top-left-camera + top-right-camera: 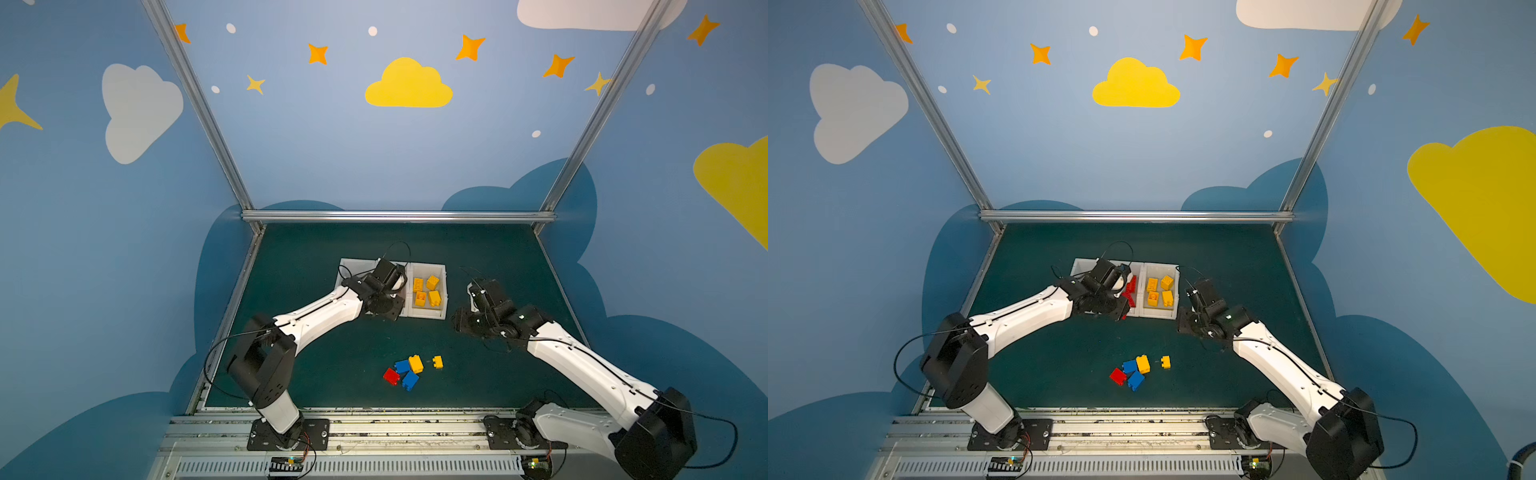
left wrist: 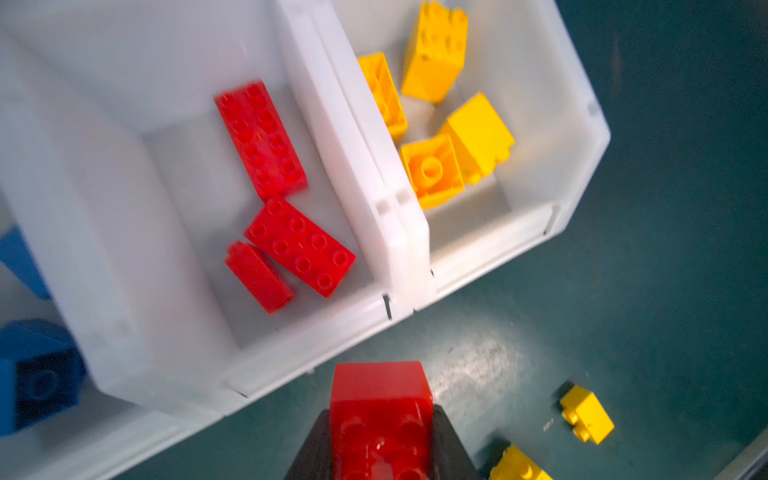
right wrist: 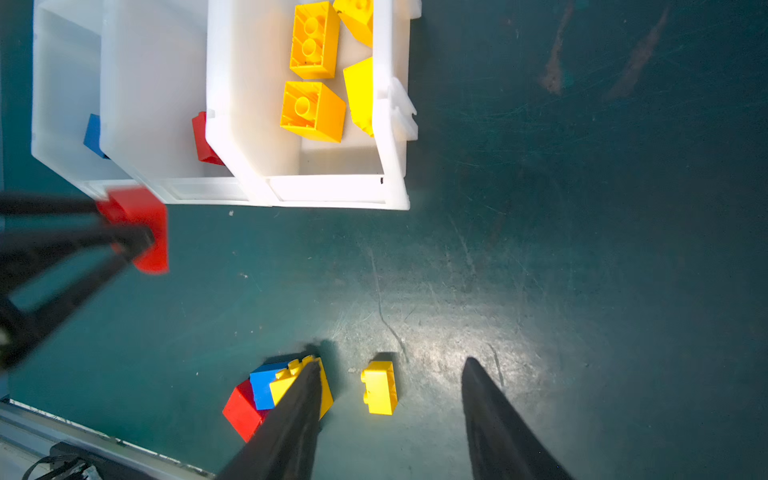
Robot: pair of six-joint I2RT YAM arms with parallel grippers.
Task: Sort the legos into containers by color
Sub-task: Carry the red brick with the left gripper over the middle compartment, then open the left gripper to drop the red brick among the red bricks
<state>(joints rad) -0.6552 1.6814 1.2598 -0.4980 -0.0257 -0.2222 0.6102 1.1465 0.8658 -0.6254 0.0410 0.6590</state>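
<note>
- Held red brick (image 2: 378,382): clamped between the fingers of the left gripper (image 2: 381,419). It is in the air just short of the front wall of the middle bin (image 2: 316,332), on the robot side, not yet over the interior.
- Step, as I read it: delivering a red brick to the red compartment.
- The next move calls for carrying it forward past that wall, then parting the fingers above the reds. Released early, it would likely land on the bench (image 1: 332,374).
- Middle bin holds 3 red bricks: two long ones studs-up (image 2: 259,139) (image 2: 300,245) and one on its side (image 2: 258,276).
- Yellow bin (image 2: 494,245), joined to the middle bin on the right arm's side: 4 yellow bricks (image 2: 434,52) (image 2: 384,95) (image 2: 478,133) (image 2: 432,170).
- Blue bin (image 1: 351,268), joined on the opposite side: 2 blue bricks visible (image 2: 39,374) (image 2: 18,262), both cut off by the frame edge, so more may be hidden.
- Bins: 3 in one row.
- Loose on the bench, well to the robot side of the middle bin: 5 bricks.
  - A touching cluster of 1 red (image 1: 391,376), 2 blue (image 1: 402,366) (image 1: 410,380) and 1 yellow (image 1: 416,363).
  - 1 small yellow brick (image 1: 437,362) just beside it.
- Right gripper (image 3: 392,360): fingers apart, gripping nothing, out past the yellow bin from the middle bin.
</note>
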